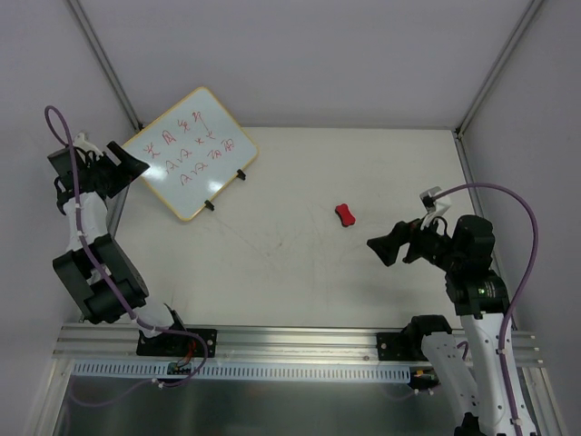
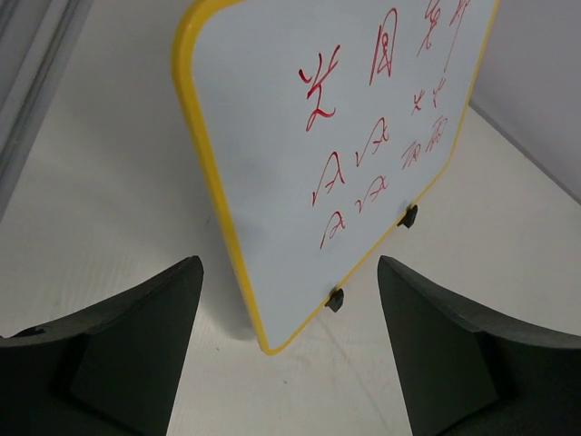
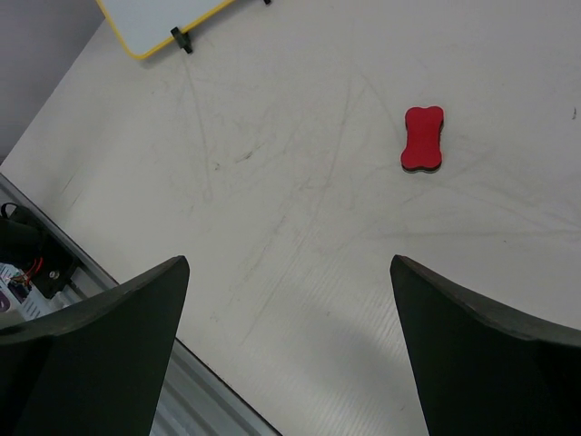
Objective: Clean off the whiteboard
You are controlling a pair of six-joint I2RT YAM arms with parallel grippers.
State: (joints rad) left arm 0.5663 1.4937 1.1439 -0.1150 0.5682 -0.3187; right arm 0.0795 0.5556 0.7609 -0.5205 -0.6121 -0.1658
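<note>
While L end effector (image 2: 289, 269) gapes, whiteboard (image 2: 272, 163) just ahead, red txt

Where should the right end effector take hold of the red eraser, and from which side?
Likely across its pinched waist, from straight above: the eraser lies flat on the table, and the middle is its narrowest part. The right end effector is open.

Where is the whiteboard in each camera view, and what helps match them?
Top external: whiteboard in the upper left of the picture.
Left wrist: whiteboard fills the upper centre, red writing showing.
Right wrist: only a whiteboard corner, at the top left edge.
Shared landmark: the black foot nearest that corner.
</note>
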